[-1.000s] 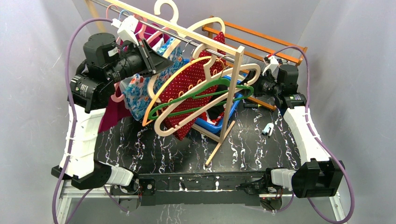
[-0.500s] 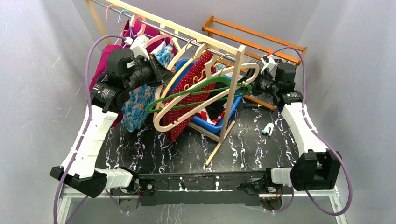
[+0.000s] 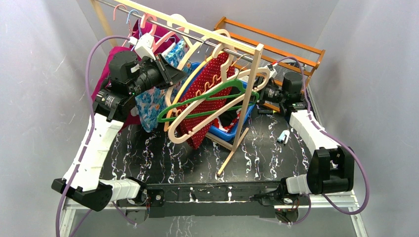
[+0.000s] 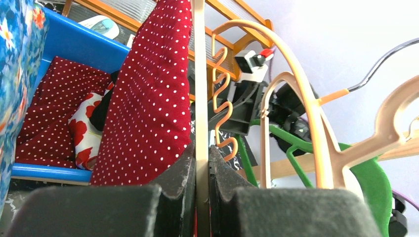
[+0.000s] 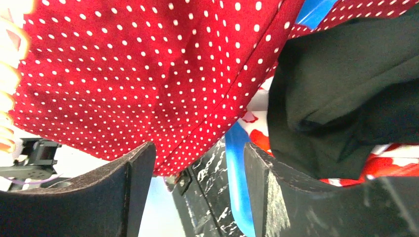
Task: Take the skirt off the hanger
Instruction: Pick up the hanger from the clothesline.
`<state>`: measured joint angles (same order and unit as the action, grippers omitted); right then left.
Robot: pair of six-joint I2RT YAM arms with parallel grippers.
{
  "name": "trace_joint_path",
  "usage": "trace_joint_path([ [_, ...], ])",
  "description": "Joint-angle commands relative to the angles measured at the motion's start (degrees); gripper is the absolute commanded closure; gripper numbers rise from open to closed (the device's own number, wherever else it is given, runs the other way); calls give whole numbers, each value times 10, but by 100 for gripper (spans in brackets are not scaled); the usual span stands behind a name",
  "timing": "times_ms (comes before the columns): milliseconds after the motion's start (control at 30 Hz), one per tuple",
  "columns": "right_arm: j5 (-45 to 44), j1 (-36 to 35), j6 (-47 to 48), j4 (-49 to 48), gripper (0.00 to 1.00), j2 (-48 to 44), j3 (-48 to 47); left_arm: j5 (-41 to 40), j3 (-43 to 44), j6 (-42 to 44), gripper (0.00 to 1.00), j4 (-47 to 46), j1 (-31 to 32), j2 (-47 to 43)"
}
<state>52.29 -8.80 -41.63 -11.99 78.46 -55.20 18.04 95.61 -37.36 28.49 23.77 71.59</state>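
A black marbled table (image 3: 163, 158) carries a wooden clothes rack (image 3: 251, 89), its upright post standing in front of an orange slatted stand (image 3: 276, 37). Under the rack's rail, behind the post, sits a blue bin (image 3: 225, 133) with dotted and black cloth (image 5: 346, 98) heaped inside. A blue floral garment (image 3: 148, 106) hangs at the rack's left end.

Crowding the rail beside the post are a cream hanger (image 3: 180, 138) and a green hanger (image 3: 232, 85). Both lie across the skirt (image 3: 200, 107) and tangle around it, and the green one reaches past the post.

The skirt hangs from the rail just left of the post. Its long axis runs steeply down from the rail, with the hem swung out toward the near side of the rack, above the table. It is red with small white dots, narrow at the top and wider below.

The left gripper (image 4: 201, 153), left of the post, is clamped tight on a thin pale bar of another pale hanger, with the skirt alongside. The right gripper (image 5: 197, 153), right of the post, has its fingers (image 5: 136, 187) spread apart beside the skirt.
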Motion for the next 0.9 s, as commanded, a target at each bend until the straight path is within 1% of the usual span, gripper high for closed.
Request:
trace_joint_path([
  [0, 0, -23, -64, -116, 26, 27, 30, 26, 17, -20, 100, -67, -2, -30],
  [100, -12, -26, -85, -151, 26, 37, 45, 32, 11, -25, 100, -76, -3, -34],
  [233, -29, -24, -75, -150, 29, 47, 44, 36, 9, -27, 100, -75, -3, -34],
  [333, -50, -9, -61, -133, 30, 44, 46, 37, 9, -26, 100, -75, -3, -34],
  [500, -59, 47, -17, -79, 30, 38, 28, 45, 8, -23, 100, -73, -3, -29],
  [567, -55, 70, -5, -61, 28, 37, 17, 51, 6, -24, 100, -77, -5, -29],
  [667, -43, 106, -12, -61, 25, 34, 8, 58, 2, -24, 100, -79, -6, -26],
  [767, -23, 119, -49, -83, 20, 35, 1, 78, 0, -27, 100, -86, -7, -21],
  [867, -10, 118, -112, -124, 11, 36, 2, 104, -15, -35, 100, -108, -7, -20],
])
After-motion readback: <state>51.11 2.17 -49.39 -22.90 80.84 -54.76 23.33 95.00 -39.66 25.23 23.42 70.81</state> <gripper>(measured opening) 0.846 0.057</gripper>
